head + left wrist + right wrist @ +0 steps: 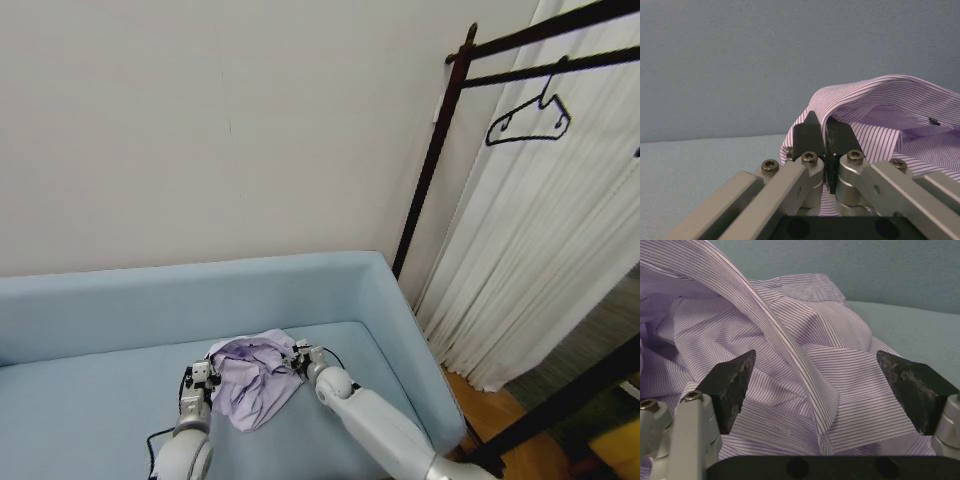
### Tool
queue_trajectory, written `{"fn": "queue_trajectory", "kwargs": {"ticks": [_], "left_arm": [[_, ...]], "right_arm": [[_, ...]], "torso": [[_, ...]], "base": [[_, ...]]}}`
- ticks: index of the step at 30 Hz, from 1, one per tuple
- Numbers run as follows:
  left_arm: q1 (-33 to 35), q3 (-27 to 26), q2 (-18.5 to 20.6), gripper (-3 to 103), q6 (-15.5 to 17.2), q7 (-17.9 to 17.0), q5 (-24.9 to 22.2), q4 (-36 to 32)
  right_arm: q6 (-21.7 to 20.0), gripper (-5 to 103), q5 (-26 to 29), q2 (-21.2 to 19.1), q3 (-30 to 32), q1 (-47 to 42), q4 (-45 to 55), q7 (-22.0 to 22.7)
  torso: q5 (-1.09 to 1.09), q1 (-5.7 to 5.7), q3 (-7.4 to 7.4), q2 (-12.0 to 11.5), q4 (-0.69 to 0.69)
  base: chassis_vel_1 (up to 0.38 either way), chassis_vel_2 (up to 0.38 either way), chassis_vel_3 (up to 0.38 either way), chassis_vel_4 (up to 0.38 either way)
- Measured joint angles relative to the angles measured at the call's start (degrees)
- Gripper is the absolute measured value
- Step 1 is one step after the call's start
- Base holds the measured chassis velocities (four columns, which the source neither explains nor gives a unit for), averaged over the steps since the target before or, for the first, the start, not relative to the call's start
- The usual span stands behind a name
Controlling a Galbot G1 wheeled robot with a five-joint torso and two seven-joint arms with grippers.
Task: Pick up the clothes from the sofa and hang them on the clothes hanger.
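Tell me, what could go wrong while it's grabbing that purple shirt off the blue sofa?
The left gripper looks shut on only a thin edge of the shirt, so the fabric might slip free on lifting. The right gripper is open, its fingers over crumpled folds; it could catch just one fold, and the shirt would come up bunched, awkward to fit onto the hanger high on the rack.

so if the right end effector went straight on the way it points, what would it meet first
The striped shirt: the open right end effector points straight into its folds, close ahead. The sofa seat probably lies beneath the cloth, though depth is unclear.
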Motion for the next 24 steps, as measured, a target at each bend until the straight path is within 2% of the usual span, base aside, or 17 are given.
{"fn": "queue_trajectory", "kwargs": {"ticks": [3, 6, 9, 11, 14, 24], "left_arm": [[-0.3, 0.0, 0.3, 1, 0.0, 0.0, -0.3, 0.0], [-0.5, 0.1, 0.4, 1, 0.0, 0.0, -0.6, -0.1], [-0.8, 0.1, 0.5, 1, 0.1, 0.0, -0.9, -0.2], [-0.8, 0.1, 0.5, 1, 0.1, 0.0, -0.9, -0.2], [-0.8, 0.1, 0.7, 1, 0.1, 0.0, -1.3, -0.4], [-1.4, 0.0, 1.1, 1, 0.1, 0.1, -2.4, -0.8]], "right_arm": [[0.2, 70, -0.5, 1.0, 0.4, 0.1, -1.3, 0.0], [0.3, 68, -0.7, 1.4, 0.6, 0.1, -2.0, -0.1], [0.7, 53, -1.2, 1.7, 0.7, 0.2, -3.1, -0.4], [0.8, 53, -1.3, 1.8, 0.7, 0.1, -3.3, -0.4], [1.1, 37, -1.5, 1.8, 0.2, 0.0, -3.8, -0.4], [1.7, 24, -1.8, 1.9, -0.8, -0.2, -4.0, -0.4]], "torso": [[0.00, 0.00, 0.00, 0.0, 0.00], [0.00, 0.00, 0.00, 0.0, 0.00], [0.00, 0.00, 0.00, 0.0, -0.01], [0.00, 0.00, 0.00, 0.0, -0.01], [0.00, 0.00, 0.00, 0.0, 0.00], [0.01, 0.00, 0.00, 0.0, 0.00]], "base": [[0.000, 0.000, 0.000, 0.000], [0.000, 0.000, 0.000, 0.000], [0.000, 0.000, 0.000, 0.000], [0.000, 0.000, 0.000, 0.000], [0.000, 0.000, 0.000, 0.000], [0.000, 0.000, 0.000, 0.000]]}}
